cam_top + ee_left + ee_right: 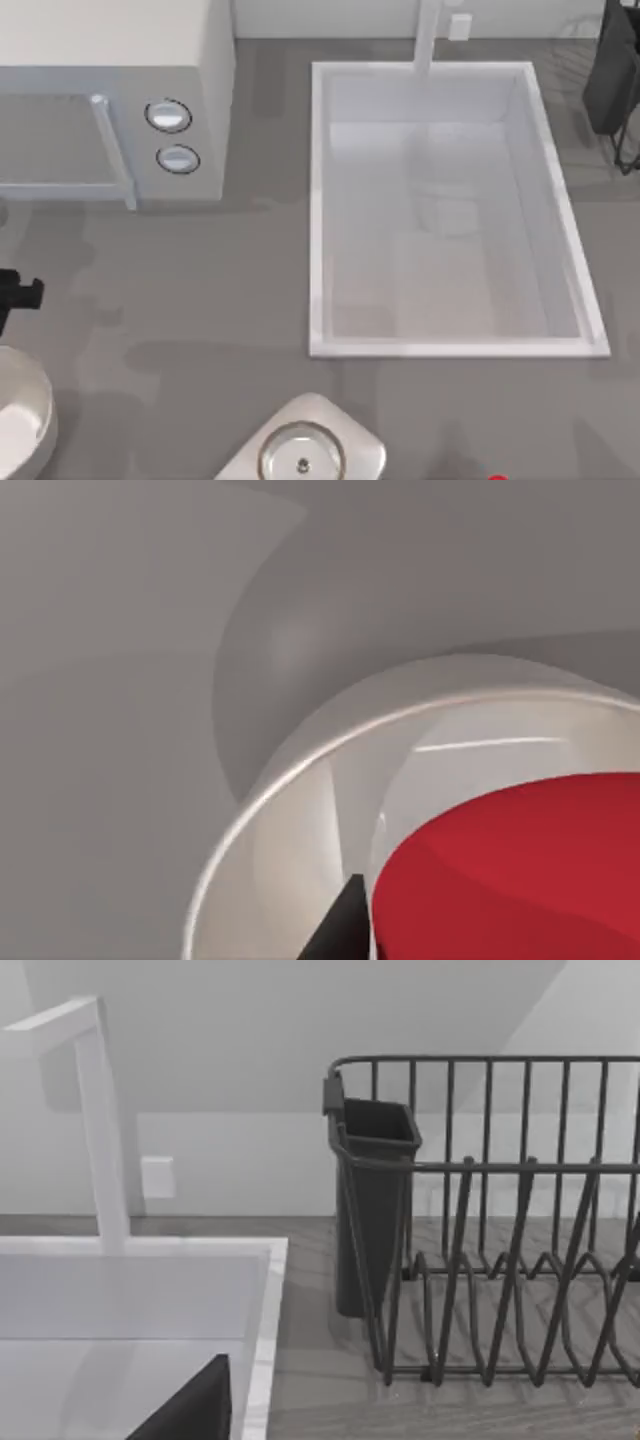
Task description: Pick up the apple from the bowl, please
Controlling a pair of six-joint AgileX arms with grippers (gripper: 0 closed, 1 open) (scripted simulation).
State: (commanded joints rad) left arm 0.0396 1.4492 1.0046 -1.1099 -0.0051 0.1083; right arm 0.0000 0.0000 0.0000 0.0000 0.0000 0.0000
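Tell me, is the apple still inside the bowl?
No, lifted out. In the left wrist view the red apple is held above the bowl, whose white rim curves beneath it.

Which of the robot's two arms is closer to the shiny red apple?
Left. Its wrist view looks from close by onto the glossy red apple held above the wide white bowl at the table's left edge. The right arm's wrist view faces the dark wire dish rack, beyond the sink.

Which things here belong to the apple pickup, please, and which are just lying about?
Job: apple, bowl, left gripper.
Lying about: microwave, sink, tap, dish rack, metal ring.
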